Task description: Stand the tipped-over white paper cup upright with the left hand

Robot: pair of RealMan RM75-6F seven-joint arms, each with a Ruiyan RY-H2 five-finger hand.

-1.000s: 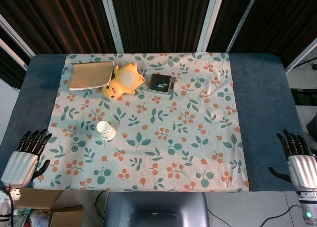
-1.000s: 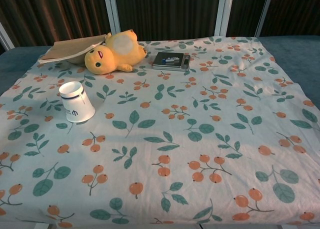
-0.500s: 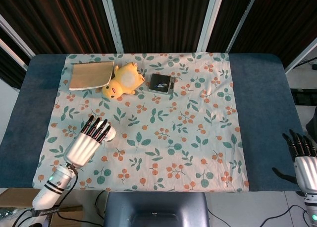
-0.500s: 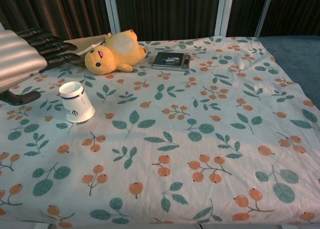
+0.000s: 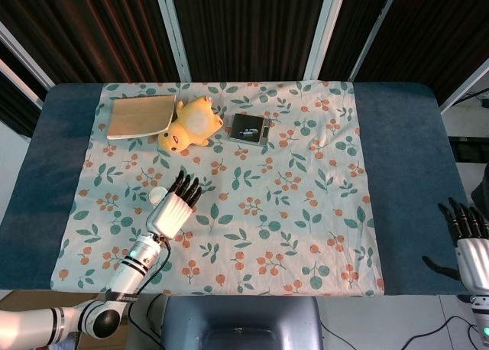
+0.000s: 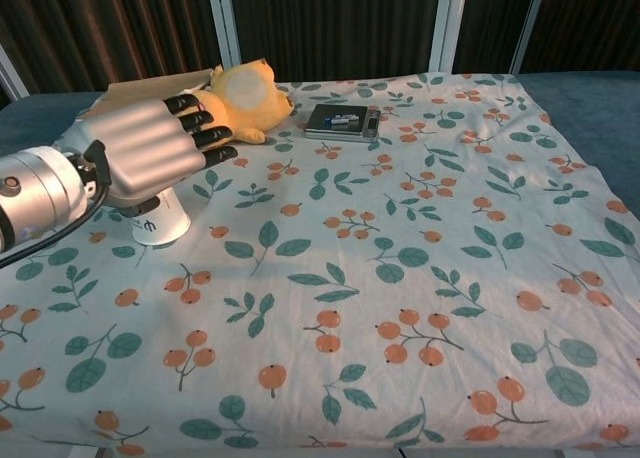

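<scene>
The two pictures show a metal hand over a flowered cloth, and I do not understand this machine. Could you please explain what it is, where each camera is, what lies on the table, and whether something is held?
This is a robot with two arms, each ending in a hand with fingers. One picture comes from a camera on its head, looking down; the other from its chest, looking forward across the table.

On the flowered cloth lie a white paper cup, a yellow plush toy, a tan book and a small dark device.

The left hand is beside the cup with its fingers stretched out. It hides most of the cup, so I cannot tell whether it touches it; it does not seem to grip it. The right hand waits open at the table's edge, holding nothing.
</scene>
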